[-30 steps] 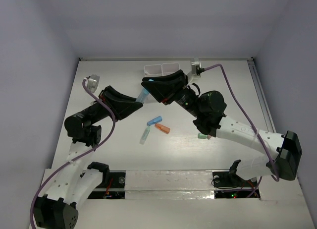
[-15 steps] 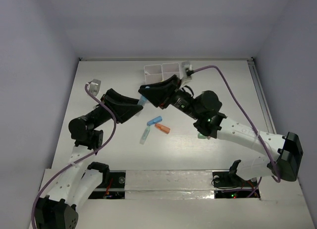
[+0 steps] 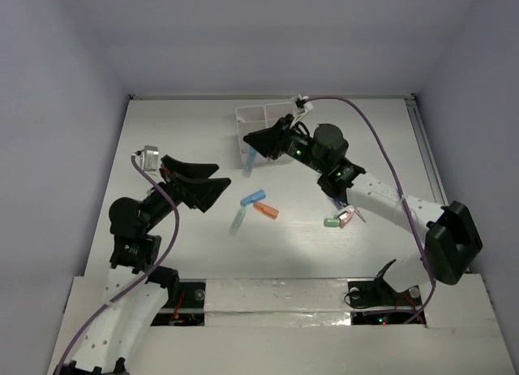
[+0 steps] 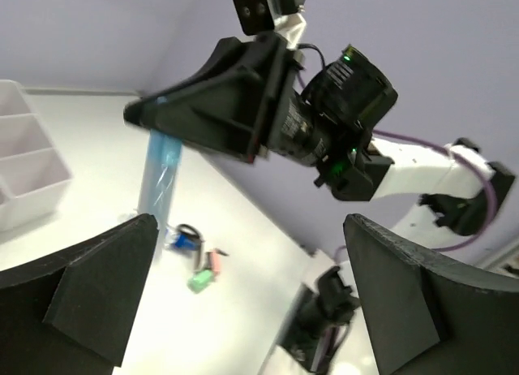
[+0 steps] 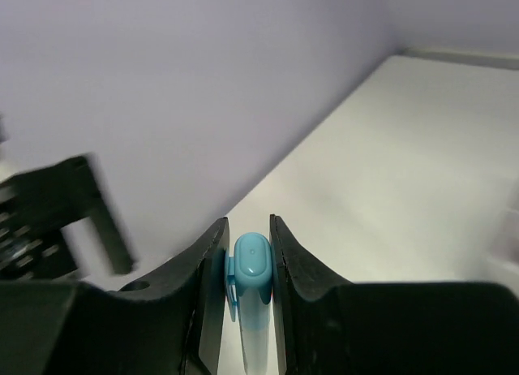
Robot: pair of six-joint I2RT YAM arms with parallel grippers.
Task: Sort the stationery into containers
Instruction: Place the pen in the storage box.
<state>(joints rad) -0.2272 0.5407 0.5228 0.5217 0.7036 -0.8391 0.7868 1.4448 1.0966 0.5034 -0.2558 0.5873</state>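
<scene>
So: the right gripper (image 3: 255, 141) has its jaws pinched narrow on a translucent blue marker (image 3: 249, 162), gripping it at the cap end. The marker hangs roughly upright. It's just beside the near-left corner of the white plastic compartment organizer (image 3: 261, 113) and, as far as I can tell, not inside any compartment.

The left gripper (image 3: 220, 177) is spread wide with nothing between the fingers. It's parked left of the loose pile, well clear of the marker.

Loose on the white table (image 3: 162, 131):
- a short blue marker (image 3: 253, 198) touching a short orange marker (image 3: 266, 210)
- a pale tube-shaped item (image 3: 236, 222) just beside them
- further right, under the right arm, a small green eraser (image 3: 331, 223) next to a small pink piece (image 3: 349, 216), maybe more there that's too small to tell

The organizer is mostly hidden by the right gripper, and the two back cells that show look bare, so I can't confirm anything is sorted.

My read is that we're early-to-mid. One item is about to go in, and at least five are left on the table.
</scene>
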